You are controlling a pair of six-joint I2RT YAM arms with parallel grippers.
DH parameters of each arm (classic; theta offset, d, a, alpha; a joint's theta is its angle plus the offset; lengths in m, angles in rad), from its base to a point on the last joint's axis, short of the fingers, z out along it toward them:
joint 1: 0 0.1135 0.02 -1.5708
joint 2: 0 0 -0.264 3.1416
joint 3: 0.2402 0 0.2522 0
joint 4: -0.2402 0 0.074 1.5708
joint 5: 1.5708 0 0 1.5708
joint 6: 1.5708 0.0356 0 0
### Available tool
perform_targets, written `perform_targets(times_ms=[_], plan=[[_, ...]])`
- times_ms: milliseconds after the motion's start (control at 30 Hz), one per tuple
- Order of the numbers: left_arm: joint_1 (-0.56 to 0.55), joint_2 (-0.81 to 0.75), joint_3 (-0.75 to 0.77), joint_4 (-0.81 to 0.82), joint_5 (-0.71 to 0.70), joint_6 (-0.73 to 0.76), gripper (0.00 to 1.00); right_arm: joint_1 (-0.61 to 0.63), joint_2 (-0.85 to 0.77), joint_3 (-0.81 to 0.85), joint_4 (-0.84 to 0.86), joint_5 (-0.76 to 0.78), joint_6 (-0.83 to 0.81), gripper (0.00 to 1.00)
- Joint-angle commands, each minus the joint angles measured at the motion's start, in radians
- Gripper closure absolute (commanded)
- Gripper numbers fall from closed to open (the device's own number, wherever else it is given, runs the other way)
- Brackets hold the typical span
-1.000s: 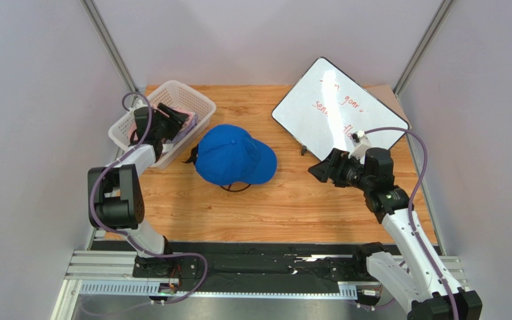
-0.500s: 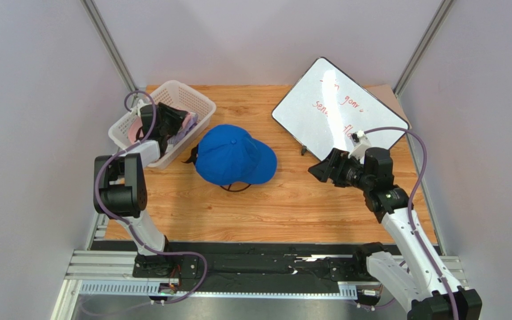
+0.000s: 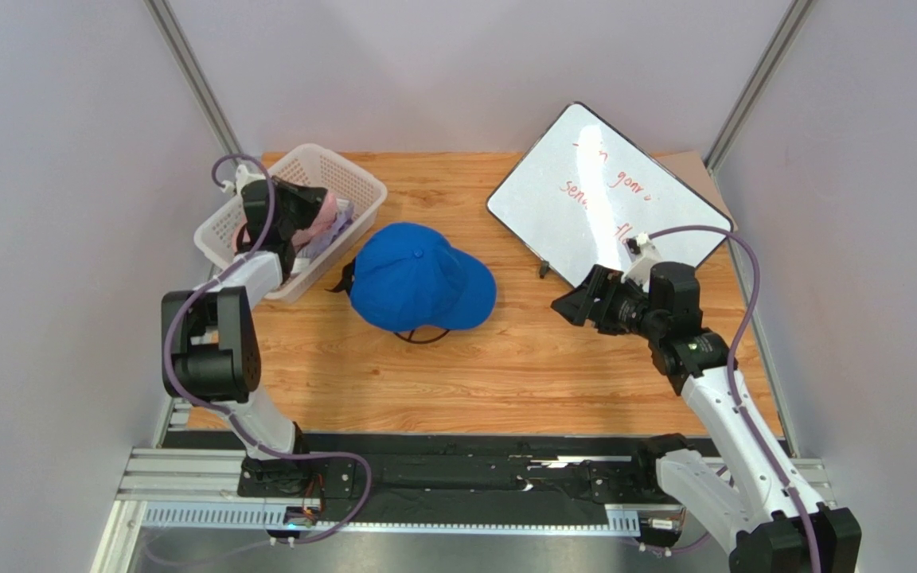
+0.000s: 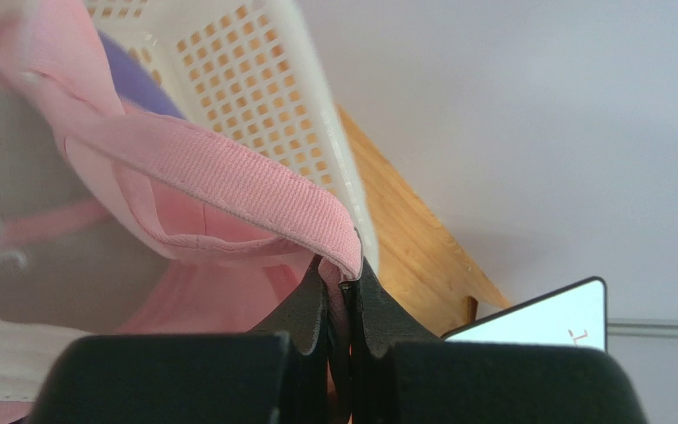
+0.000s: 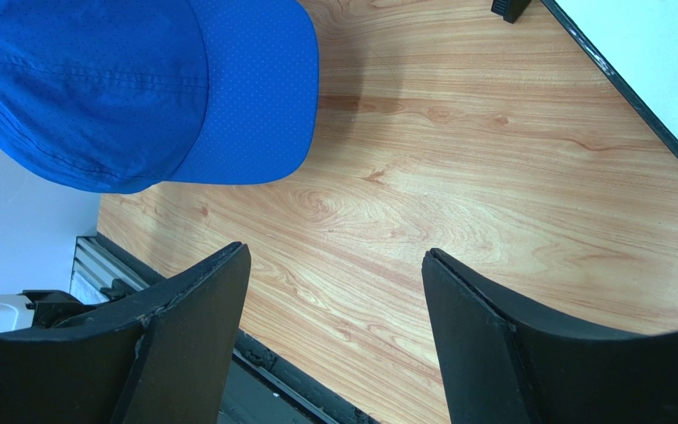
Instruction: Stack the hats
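A royal blue hat (image 3: pixel 416 277) sits in the middle of the table; its brim (image 5: pixel 245 97) fills the upper left of the right wrist view. My left gripper (image 3: pixel 308 215) reaches into the white mesh basket (image 3: pixel 344 173) and is shut on the edge of a light pink hat (image 4: pixel 228 177), the fabric pinched between the fingertips (image 4: pixel 320 300). A lavender hat (image 4: pixel 135 66) shows behind the pink one inside the basket. My right gripper (image 3: pixel 565 305) hovers open over bare wood to the right of the blue hat, with nothing between its fingers (image 5: pixel 192 309).
A whiteboard (image 3: pixel 607 191) with red writing leans at the back right. A black wire loop (image 3: pixel 422 338) pokes out from under the blue hat. The basket stands at the back left, near the table's left edge.
My left gripper has closed on the pink hat's edge inside the basket, and the left arm shifted slightly. The right arm has barely moved.
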Motion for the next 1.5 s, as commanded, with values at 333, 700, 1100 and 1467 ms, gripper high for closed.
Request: perform_targets(times_ms=[333,700,1100,1467], plan=[[-0.002,-0.497,0.205,-0.222,-0.021,0.416,1.00,0.000,-0.020,0.096,0.084,-0.108,0.012,0.23],[-0.157,-0.679,0.357,-0.362,-0.044,0.555,1.00,0.264,-0.008,0.133,0.340,-0.118,0.196,0.23],[-0.637,-0.511,0.632,-0.529,-0.294,0.769,1.00,0.612,0.066,0.273,0.380,0.103,0.153,0.23],[-0.906,-0.300,0.808,-0.503,-0.417,0.829,1.00,0.737,0.046,0.162,0.440,0.331,0.121,0.23]])
